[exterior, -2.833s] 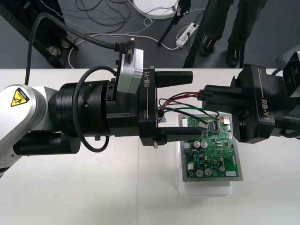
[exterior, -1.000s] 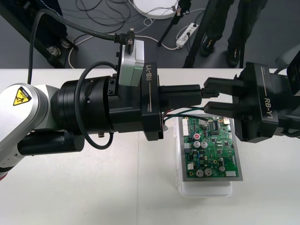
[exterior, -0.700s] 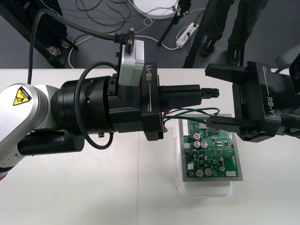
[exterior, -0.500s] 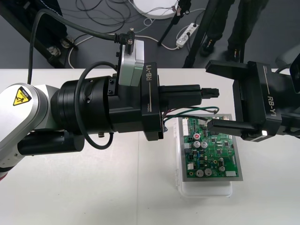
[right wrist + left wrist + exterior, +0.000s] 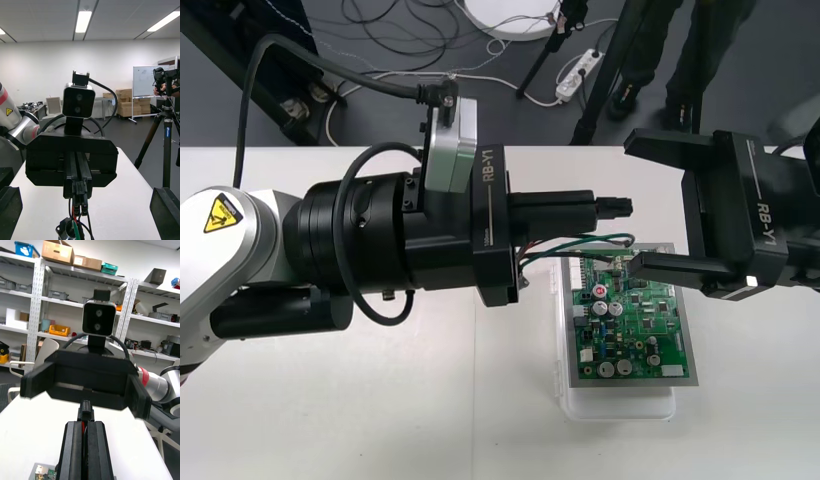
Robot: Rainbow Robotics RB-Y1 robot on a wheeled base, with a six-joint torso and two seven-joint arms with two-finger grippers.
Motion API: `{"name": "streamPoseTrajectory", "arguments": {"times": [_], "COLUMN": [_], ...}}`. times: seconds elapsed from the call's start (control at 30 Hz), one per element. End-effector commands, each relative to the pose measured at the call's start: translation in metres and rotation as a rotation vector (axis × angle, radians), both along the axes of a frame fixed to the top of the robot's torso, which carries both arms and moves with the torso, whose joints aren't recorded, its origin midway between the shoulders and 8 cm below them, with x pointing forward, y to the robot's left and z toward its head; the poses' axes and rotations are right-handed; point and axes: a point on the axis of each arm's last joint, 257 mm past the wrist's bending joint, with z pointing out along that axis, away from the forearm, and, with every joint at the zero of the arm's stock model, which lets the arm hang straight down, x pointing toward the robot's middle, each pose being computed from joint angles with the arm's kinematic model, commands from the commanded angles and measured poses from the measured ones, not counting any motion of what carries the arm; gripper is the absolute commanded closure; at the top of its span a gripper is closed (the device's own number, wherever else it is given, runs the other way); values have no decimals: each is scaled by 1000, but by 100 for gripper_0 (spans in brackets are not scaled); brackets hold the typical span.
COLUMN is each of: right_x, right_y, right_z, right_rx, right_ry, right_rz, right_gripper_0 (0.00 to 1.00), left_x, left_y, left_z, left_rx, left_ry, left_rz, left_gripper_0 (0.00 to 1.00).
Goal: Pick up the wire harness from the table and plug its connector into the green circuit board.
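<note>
Front view: plain light worktop, with a strip of dark floor past its far edge. The green circuit board sits on its white base toward the worktop's right side. Above the board's far edge the left claw lies level, clamped tight on the wire harness. The black plug pokes out the tip and the wires droop boardward; can't tell if they touch. Facing it, the right claw is spread wide, holding nothing.
</note>
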Motion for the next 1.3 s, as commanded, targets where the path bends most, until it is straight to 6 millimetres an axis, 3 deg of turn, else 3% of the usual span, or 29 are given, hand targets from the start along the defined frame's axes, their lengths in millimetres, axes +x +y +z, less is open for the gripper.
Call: {"name": "streamPoseTrajectory", "arguments": {"times": [0.03,0.3,0.87,1.1,1.3], "right_x": [-1,-12,-27,-28,-30], "right_y": [-17,-39,-85,-106,-131], "right_z": [7,0,-15,-31,-61], "right_rx": [-23,-83,-216,-272,-381], "right_ry": [8,36,70,58,38], "right_rz": [-18,-37,-114,-111,-126], "right_gripper_0": [0,0,0,0,0], "left_x": [5,25,49,48,50], "left_y": [16,45,87,103,116], "left_z": [-4,-36,-76,-104,-131], "left_rx": [-1,67,53,63,77], "left_ry": [-40,-12,-27,-52,-68], "left_rz": [58,37,-22,-43,-51], "left_gripper_0": [100,100,100,100,100]}}
